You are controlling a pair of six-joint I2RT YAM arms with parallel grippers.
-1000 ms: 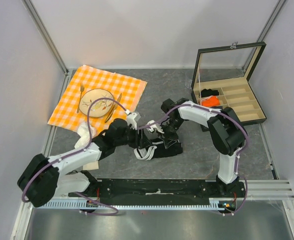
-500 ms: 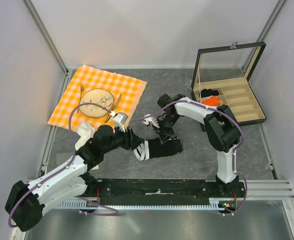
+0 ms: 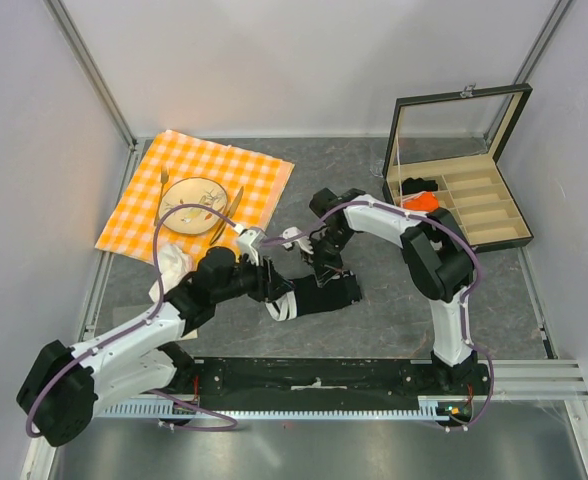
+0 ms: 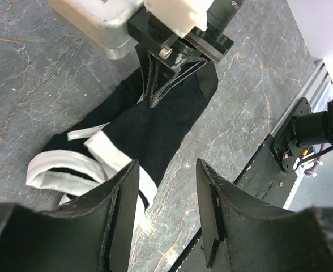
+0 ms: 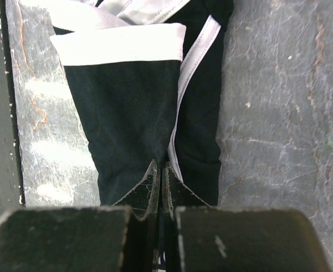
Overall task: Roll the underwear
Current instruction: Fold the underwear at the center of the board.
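Observation:
The underwear (image 3: 319,294) lies folded into a narrow black strip on the grey table, its white waistband (image 3: 282,306) bunched at the left end. My right gripper (image 3: 324,266) is shut on the strip's far black edge; in the right wrist view the closed fingertips (image 5: 155,180) pinch a ridge of the underwear (image 5: 127,107). My left gripper (image 3: 273,288) is open and empty just left of the waistband. In the left wrist view its jaws (image 4: 167,170) stand apart over bare table beside the underwear (image 4: 149,127), and the right gripper (image 4: 169,68) shows at the top.
An orange checked cloth (image 3: 236,165) with a plate (image 3: 192,203) and cutlery lies at the back left. An open compartment box (image 3: 494,215) at the back right holds an orange roll (image 3: 426,202) and a black roll (image 3: 418,185). A white crumpled thing (image 3: 169,266) lies by the left arm.
My left gripper has barely moved and still sits open by the waistband. My right gripper has shifted slightly back and left, still pinching the fabric.

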